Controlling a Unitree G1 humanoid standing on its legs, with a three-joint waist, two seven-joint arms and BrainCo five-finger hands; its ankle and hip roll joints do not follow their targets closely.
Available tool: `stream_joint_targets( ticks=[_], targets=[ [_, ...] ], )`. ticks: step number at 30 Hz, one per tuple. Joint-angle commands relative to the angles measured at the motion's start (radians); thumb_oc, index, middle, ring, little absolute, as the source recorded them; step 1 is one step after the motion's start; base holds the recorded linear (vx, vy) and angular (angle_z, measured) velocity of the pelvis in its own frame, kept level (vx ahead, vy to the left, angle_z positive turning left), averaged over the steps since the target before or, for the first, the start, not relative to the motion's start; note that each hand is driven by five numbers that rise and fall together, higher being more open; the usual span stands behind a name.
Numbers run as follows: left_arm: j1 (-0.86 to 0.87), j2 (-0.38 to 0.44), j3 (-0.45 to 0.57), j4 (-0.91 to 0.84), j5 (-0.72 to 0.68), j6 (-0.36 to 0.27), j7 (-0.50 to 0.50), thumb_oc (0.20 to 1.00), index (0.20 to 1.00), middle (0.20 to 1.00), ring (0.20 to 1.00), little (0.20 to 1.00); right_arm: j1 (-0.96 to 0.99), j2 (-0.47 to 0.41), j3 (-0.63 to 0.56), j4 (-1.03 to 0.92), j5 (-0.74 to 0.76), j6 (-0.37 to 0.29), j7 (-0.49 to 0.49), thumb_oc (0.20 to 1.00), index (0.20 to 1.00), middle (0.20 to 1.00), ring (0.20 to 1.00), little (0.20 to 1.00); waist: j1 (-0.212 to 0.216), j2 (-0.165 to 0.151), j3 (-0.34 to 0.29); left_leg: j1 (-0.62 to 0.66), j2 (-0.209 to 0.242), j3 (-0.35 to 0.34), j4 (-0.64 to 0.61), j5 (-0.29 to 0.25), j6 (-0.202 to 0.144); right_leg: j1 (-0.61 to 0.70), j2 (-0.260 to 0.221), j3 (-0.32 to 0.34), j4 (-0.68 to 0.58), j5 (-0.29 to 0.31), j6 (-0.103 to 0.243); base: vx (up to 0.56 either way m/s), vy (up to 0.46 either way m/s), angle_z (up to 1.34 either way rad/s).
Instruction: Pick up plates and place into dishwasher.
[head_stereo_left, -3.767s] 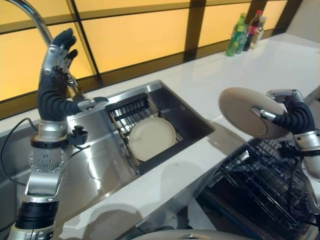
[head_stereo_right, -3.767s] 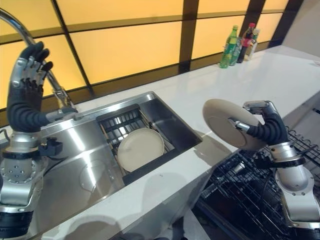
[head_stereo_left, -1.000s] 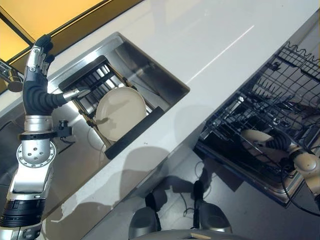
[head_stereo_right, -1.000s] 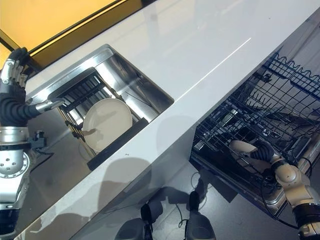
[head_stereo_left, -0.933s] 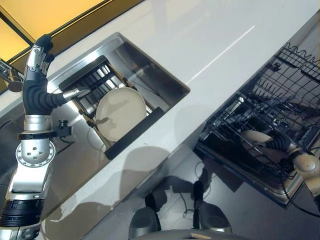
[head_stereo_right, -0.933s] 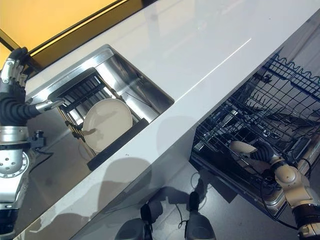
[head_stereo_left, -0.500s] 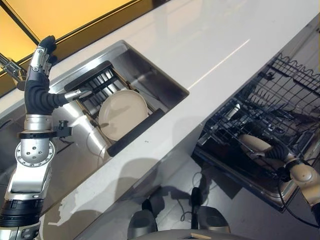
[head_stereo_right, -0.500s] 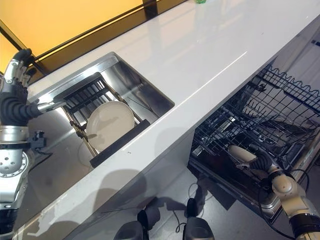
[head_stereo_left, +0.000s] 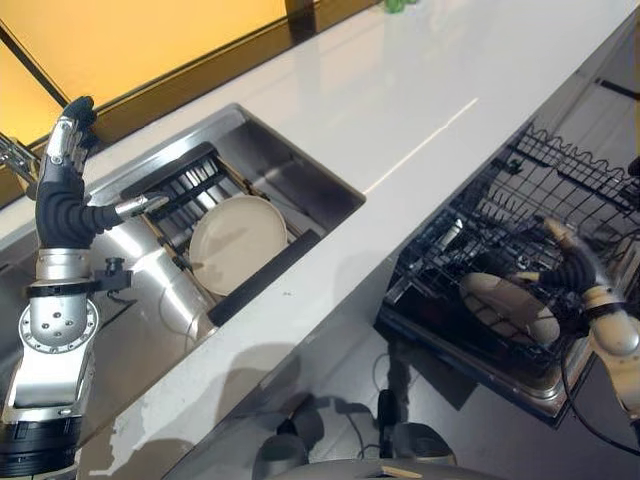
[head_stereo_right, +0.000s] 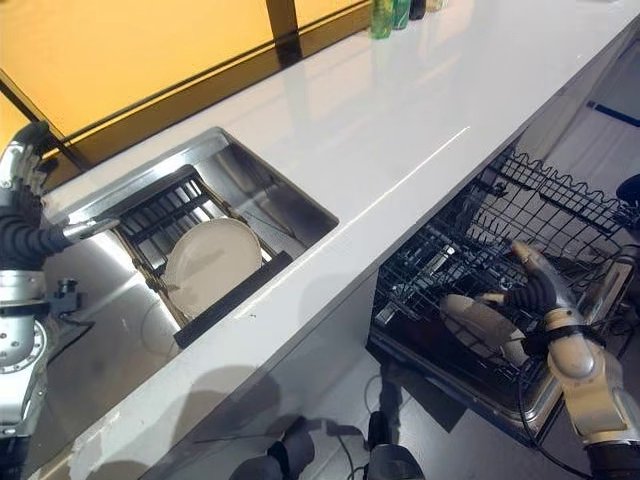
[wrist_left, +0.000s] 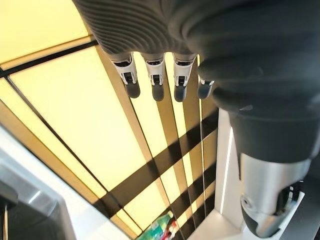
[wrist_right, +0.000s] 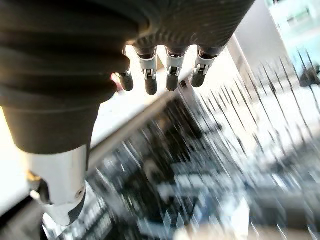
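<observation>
The right hand (head_stereo_left: 570, 262) has let go of the plate (head_stereo_left: 507, 308) it was carrying – that plate now lies in the pulled-out dishwasher rack (head_stereo_left: 520, 215), tilted among the wire tines, and the hand sits just above and beside it with its fingers straight and nothing between them, as its own wrist view (wrist_right: 160, 75) also shows. Half a second ago the fingers were closed on the plate's rim low in the rack; now the hand has lifted clear and the plate rests on its own, so the first placement looks done, though whether it stands properly in a slot or merely leans on the tines cannot be told from here. A second plate (head_stereo_left: 238, 243) waits in the black drying rack (head_stereo_left: 262, 277) set across the sink (head_stereo_left: 305, 165), leaning on its bars, untouched and in the same place as in all the earlier pictures. The left hand (head_stereo_left: 62, 185) is raised over the sink's near side, fingers straight and relaxed, empty – the same idle pose as before. The whole scene has shifted between pictures, more of the worktop (head_stereo_left: 400, 90) and the bottles (head_stereo_right: 392, 14) at its far end coming into view; that is the head camera turning, not the things moving. By my judgement the next job is the plate in the sink, which lies well apart from the right hand and nearer the left.
</observation>
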Motion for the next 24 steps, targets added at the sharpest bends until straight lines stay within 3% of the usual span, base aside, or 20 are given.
stream_joint_targets(
  ticks=[1, 6, 11, 13, 16, 19, 24],
  targets=[
    [0.047, 0.012, 0.023, 0.018, -0.02, -0.053, -0.004, 1.0, 1.0, 1.0, 1.0, 1.0, 0.02, -0.045, -0.035, -0.093, -0.004, -0.071, -0.045, 1.0, 1.0, 1.0, 1.0, 1.0, -0.014, -0.025, -0.098, -0.189, 0.044, -0.033, -0.046, 0.165, -0.005, 0.057, 0.004, 0.012, 0.1, -0.212, 0.032, -0.06, 0.001, -0.05],
    [0.054, -0.018, 0.025, 0.022, -0.042, -0.044, -0.01, 1.0, 1.0, 1.0, 1.0, 1.0, 0.028, -0.031, -0.058, -0.169, 0.005, -0.135, -0.072, 1.0, 1.0, 1.0, 1.0, 1.0, -0.01, -0.037, -0.117, -0.189, 0.05, -0.037, -0.042, 0.166, -0.003, 0.06, 0.019, 0.023, 0.099, -0.213, 0.023, -0.06, -0.018, -0.03],
    [0.052, -0.04, 0.008, 0.038, -0.026, 0.006, -0.022, 1.0, 1.0, 1.0, 1.0, 1.0, 0.006, -0.017, -0.057, -0.239, 0.068, -0.183, -0.097, 1.0, 1.0, 1.0, 1.0, 1.0, 0.014, -0.051, -0.12, -0.238, 0.042, -0.12, 0.072, 0.173, -0.005, 0.06, 0.037, 0.05, 0.118, -0.221, 0.003, -0.04, -0.033, -0.09],
    [0.065, -0.058, -0.001, 0.05, -0.016, 0.029, -0.055, 1.0, 1.0, 1.0, 1.0, 1.0, 0.002, -0.002, -0.051, -0.274, 0.104, -0.197, -0.094, 1.0, 1.0, 1.0, 1.0, 1.0, 0.04, -0.058, -0.114, -0.278, 0.007, -0.211, 0.142, 0.171, 0.003, 0.057, 0.037, 0.072, 0.129, -0.214, -0.006, -0.01, 0.01, -0.15],
    [0.098, -0.064, 0.006, 0.061, -0.029, 0.013, -0.091, 1.0, 1.0, 1.0, 1.0, 1.0, -0.015, 0.023, -0.018, -0.295, 0.111, -0.202, -0.097, 1.0, 1.0, 1.0, 1.0, 1.0, 0.078, -0.053, -0.114, -0.29, -0.052, -0.322, 0.1, 0.159, 0.03, 0.045, 0.041, 0.097, 0.147, -0.21, -0.005, 0.0, 0.101, -0.29],
    [0.111, -0.062, 0.016, 0.062, -0.041, 0.017, -0.117, 1.0, 1.0, 1.0, 1.0, 1.0, -0.031, 0.046, 0.024, -0.301, 0.093, -0.204, -0.121, 1.0, 1.0, 1.0, 1.0, 1.0, 0.103, -0.047, -0.117, -0.313, -0.09, -0.359, 0.052, 0.184, 0.036, 0.046, 0.044, 0.115, 0.144, -0.214, -0.003, 0.03, 0.147, -0.34],
    [0.083, -0.054, 0.006, 0.091, -0.034, 0.075, -0.123, 1.0, 1.0, 1.0, 1.0, 1.0, -0.05, 0.043, 0.045, -0.297, 0.131, -0.218, -0.128, 1.0, 1.0, 1.0, 1.0, 1.0, 0.109, -0.047, -0.136, -0.299, -0.129, -0.383, 0.043, 0.138, 0.047, 0.037, 0.015, 0.11, 0.141, -0.212, 0.01, 0.06, 0.17, -0.35]
  ],
)
